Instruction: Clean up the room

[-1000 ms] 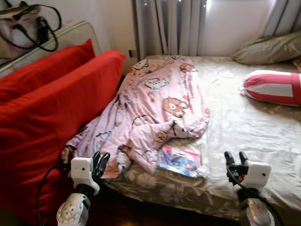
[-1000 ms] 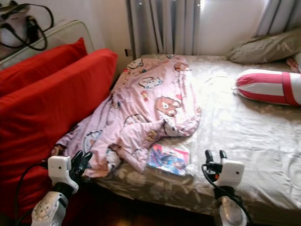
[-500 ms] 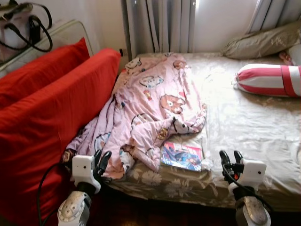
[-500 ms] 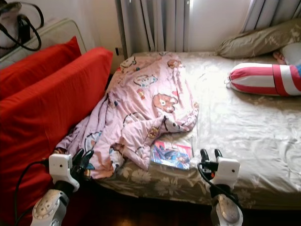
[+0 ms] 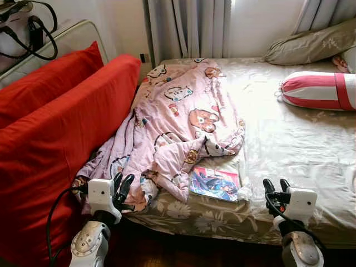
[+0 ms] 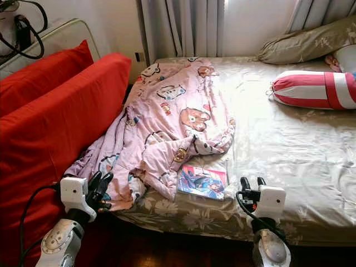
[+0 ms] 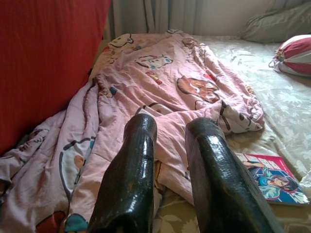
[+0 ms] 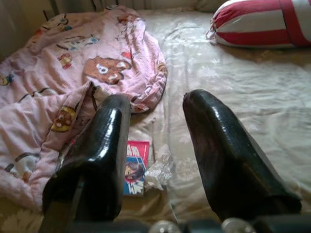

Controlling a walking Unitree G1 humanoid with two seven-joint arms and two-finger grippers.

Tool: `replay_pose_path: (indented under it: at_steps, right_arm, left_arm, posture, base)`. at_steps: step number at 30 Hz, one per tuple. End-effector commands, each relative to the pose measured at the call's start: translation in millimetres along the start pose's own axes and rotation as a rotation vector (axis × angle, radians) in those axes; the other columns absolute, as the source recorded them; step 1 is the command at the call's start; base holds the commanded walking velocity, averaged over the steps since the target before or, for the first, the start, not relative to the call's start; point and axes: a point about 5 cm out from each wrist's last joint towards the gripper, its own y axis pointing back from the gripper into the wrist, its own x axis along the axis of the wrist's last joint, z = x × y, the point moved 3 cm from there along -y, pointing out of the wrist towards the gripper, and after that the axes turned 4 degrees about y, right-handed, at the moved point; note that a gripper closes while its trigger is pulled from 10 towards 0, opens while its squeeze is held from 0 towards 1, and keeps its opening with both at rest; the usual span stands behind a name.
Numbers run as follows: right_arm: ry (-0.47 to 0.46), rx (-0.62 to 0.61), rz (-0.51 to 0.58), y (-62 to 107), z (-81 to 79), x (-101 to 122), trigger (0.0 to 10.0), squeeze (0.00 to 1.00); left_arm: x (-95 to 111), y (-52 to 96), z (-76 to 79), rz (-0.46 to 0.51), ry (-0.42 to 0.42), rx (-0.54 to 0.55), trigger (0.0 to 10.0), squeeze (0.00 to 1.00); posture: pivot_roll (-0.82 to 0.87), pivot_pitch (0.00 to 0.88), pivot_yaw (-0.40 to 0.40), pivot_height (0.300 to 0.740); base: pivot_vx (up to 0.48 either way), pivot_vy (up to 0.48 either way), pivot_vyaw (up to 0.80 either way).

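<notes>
A crumpled pink cartoon-print blanket [image 5: 178,128] lies along the left side of the bed [image 5: 300,150], its lower end hanging over the near edge. A colourful comic book [image 5: 214,183] rests flat on the sheet beside the blanket's lower fold, also seen as the book [image 7: 272,178]. My left gripper [image 5: 122,180] is open, at the bed's near left corner, just before the blanket's hanging end. My right gripper [image 5: 276,184] is open at the bed's near edge, to the right of the book. Nothing is between either pair of fingers.
Red cushions [image 5: 55,128] lean along the bed's left side. A red-and-white striped bolster [image 5: 317,90] and an olive pillow [image 5: 311,47] lie at the far right. Curtains [image 5: 189,28] hang behind. A bag [image 5: 22,25] sits on a rail upper left. Dark floor lies below the bed edge.
The whole picture has shifted as the camera moved, so more of the bed's near edge and the floor shows. Both grippers hold the same open pose.
</notes>
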Motion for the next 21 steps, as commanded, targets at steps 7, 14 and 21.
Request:
replay_pose_path:
  at_steps: [7, 14, 21]
  right_arm:
    - [0.002, 0.028, 0.008, 2.2, -6.3, 2.4, 10.0, 0.00]
    - [-0.001, 0.033, 0.018, 2.6, -6.6, 4.4, 10.0, 0.00]
    - [-0.021, 0.037, 0.005, -1.3, -5.4, 4.0, 10.0, 0.00]
  left_arm:
    - [1.2, 3.3, -2.2, -0.003, -0.001, 0.008, 10.0, 0.00]
    - [0.5, 4.6, -3.5, -0.009, -0.003, 0.009, 10.0, 0.00]
    - [-3.4, 5.1, -2.3, -0.036, -0.007, 0.004, 10.0, 0.00]
  posture:
    - [-0.08, 0.000, 0.084, 0.672]
    - [-0.08, 0.000, 0.087, 0.672]
    - [-0.08, 0.000, 0.091, 0.672]
  base:
    - [0.000, 0.000, 0.00]
    - [0.000, 0.000, 0.00]
    - [0.000, 0.000, 0.00]
